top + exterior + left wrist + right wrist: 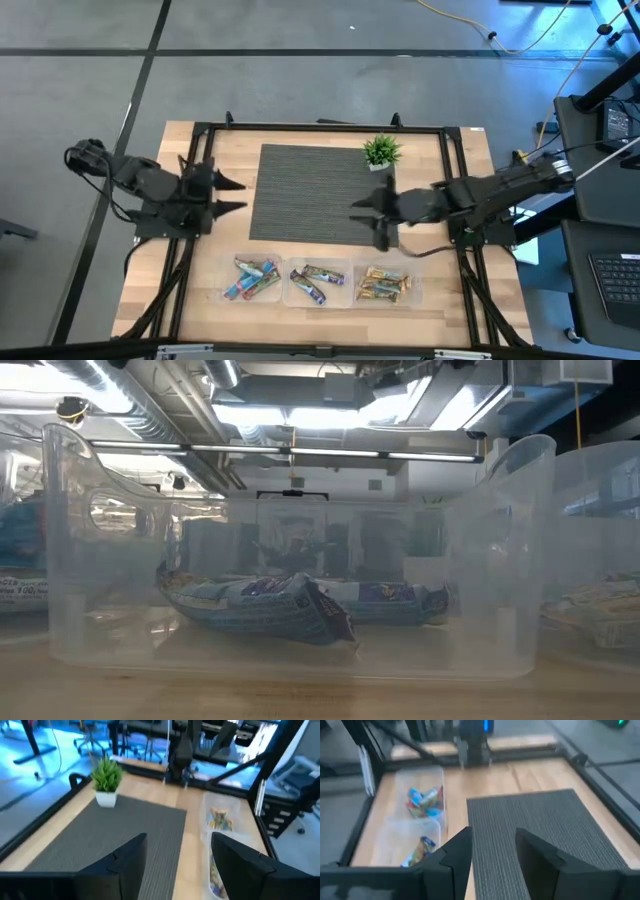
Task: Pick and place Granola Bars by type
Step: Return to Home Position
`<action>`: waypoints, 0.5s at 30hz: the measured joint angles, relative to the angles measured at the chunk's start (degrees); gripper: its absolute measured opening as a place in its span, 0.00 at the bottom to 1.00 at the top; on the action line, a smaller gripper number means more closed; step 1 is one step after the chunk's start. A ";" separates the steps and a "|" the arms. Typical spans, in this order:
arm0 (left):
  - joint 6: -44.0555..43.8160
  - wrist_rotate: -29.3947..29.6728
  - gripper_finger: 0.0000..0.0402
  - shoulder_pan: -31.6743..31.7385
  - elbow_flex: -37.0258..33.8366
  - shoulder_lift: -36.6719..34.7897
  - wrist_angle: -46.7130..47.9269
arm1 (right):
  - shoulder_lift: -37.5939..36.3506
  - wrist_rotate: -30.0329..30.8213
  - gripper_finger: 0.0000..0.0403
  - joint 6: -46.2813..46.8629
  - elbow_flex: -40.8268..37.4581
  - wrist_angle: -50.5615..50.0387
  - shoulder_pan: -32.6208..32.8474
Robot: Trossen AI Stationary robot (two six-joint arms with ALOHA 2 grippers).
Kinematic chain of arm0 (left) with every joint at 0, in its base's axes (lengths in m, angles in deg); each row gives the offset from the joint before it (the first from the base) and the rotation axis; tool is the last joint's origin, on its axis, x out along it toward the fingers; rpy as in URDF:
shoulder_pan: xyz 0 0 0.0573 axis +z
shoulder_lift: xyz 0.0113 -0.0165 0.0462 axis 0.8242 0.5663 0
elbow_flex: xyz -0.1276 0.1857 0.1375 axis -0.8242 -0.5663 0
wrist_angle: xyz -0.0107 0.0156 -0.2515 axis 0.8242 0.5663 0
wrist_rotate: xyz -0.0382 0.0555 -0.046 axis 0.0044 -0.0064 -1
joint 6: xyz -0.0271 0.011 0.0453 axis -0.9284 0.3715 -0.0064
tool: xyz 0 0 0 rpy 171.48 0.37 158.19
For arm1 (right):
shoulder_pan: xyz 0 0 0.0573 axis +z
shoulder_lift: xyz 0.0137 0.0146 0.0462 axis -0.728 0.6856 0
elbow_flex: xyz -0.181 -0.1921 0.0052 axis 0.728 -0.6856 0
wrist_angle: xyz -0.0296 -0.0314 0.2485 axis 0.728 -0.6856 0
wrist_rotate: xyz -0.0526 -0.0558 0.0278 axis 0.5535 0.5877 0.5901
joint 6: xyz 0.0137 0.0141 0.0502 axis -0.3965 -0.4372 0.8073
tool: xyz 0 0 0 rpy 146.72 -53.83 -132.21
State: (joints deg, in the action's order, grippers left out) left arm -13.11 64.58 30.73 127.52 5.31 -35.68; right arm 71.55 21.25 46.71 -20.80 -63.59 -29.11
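Fig.: sorting looks complete; my arms sit apart, nothing left to carry.
L end effector (243, 194) & R end effector (368, 222) both released, empty, flanking the grey ribbed mat (310, 190); shiny-wrapped granola bars (317, 282) grouped by type in three clear plastic bins (418, 290) at worktop front.

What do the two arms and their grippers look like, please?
The left arm and right arm are black, jointed and angular. A looped black cable sits on the left arm. The left gripper and right gripper each have two dark, flat, wedge-shaped fingers. A small white marking shows on the right arm.
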 joint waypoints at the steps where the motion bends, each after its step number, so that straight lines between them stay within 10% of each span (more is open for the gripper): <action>1: 0.92 -0.74 0.53 0.78 -0.92 -1.09 -1.10 | -2.62 0.18 0.38 -0.08 -2.60 2.07 0.02; 15: 11.19 11.20 0.54 10.35 -9.26 -9.07 -8.60 | -22.99 8.04 0.38 3.84 -25.03 6.85 -1.44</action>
State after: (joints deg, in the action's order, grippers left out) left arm -1.92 75.79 41.08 118.26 -3.77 -44.28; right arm 48.56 29.28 50.55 -45.83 -56.73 -30.55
